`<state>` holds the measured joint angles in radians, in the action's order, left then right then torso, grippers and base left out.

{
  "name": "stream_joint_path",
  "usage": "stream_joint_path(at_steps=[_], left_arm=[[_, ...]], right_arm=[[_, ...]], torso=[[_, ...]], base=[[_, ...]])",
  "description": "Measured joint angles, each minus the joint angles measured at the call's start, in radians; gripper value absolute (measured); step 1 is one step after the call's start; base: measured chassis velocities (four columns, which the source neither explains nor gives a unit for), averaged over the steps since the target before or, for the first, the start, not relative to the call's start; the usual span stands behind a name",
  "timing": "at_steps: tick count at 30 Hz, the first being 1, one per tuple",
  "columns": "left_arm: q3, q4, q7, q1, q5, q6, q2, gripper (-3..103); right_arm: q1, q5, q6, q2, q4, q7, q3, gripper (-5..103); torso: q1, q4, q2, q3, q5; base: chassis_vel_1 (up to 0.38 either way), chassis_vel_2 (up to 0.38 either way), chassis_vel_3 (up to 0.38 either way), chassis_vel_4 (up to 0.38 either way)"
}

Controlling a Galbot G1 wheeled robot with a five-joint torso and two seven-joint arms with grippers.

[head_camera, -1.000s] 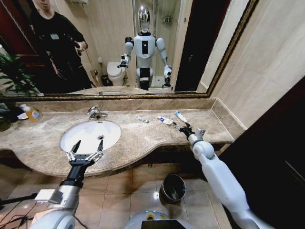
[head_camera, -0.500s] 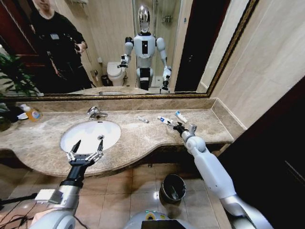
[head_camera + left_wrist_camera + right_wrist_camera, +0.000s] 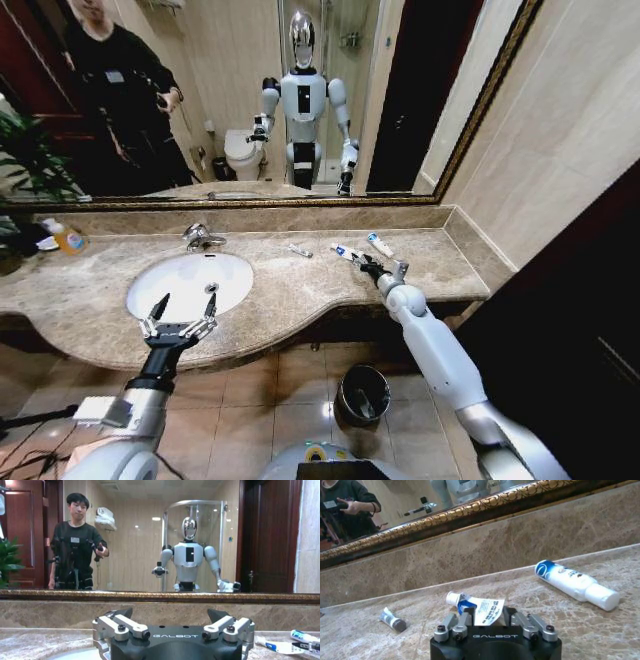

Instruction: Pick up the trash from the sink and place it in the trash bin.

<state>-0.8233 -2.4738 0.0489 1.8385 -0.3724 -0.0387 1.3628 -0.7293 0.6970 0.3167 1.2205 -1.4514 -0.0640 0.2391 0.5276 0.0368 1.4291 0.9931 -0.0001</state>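
left gripper [image 3: 181,312] hovers over sink [image 3: 150,300] rim, jaws wide, empty | right gripper [image 3: 368,266] has advanced along bench [image 3: 300,290] since a second ago, jaws now flanking white-blue tube [image 3: 479,609], grip not confirmed | trash bin [image 3: 362,394] on floor below

I am stretching my right arm forward over the counter [image 3: 300,290], its gripper [image 3: 366,265] low at the surface with the fingers a little apart. I am holding my left gripper [image 3: 180,308] above the counter's front edge, fingers spread wide and pointing forward.
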Motion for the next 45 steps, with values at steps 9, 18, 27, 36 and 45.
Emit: stream_joint_path(at_steps=[9, 18, 27, 36, 45], left_arm=[[0.000, 0.000, 0.000, 0.000, 0.000, 0.000, 0.000, 100], [0.000, 0.000, 0.000, 0.000, 0.000, 0.000, 0.000, 100], [0.000, 0.000, 0.000, 0.000, 0.000, 0.000, 0.000, 100], [0.000, 0.000, 0.000, 0.000, 0.000, 0.000, 0.000, 100], [0.000, 0.000, 0.000, 0.000, 0.000, 0.000, 0.000, 100]], right_arm=[[-0.003, -0.011, -0.005, 0.007, -0.002, 0.001, -0.003, 8], [-0.033, -0.019, -0.013, 0.005, -0.062, -0.009, -0.002, 0], [-0.152, 0.004, 0.008, -0.050, -0.294, -0.060, 0.042, 0], [-0.387, -0.032, -0.008, -0.113, -0.580, -0.077, 0.110, 0], [-0.594, -0.157, -0.108, -0.138, -0.691, -0.069, 0.167, 0]], torso=[[0.000, 0.0000, 0.000, 0.000, 0.0000], [0.000, 0.0000, 0.000, 0.000, 0.0001], [0.000, 0.0000, 0.000, 0.000, 0.0000], [0.000, -0.0002, 0.000, 0.000, 0.0000], [0.000, 0.0000, 0.000, 0.000, 0.0000]], base=[[0.000, 0.000, 0.000, 0.000], [0.000, 0.000, 0.000, 0.000], [0.000, 0.000, 0.000, 0.000], [0.000, 0.000, 0.000, 0.000], [0.000, 0.000, 0.000, 0.000]])
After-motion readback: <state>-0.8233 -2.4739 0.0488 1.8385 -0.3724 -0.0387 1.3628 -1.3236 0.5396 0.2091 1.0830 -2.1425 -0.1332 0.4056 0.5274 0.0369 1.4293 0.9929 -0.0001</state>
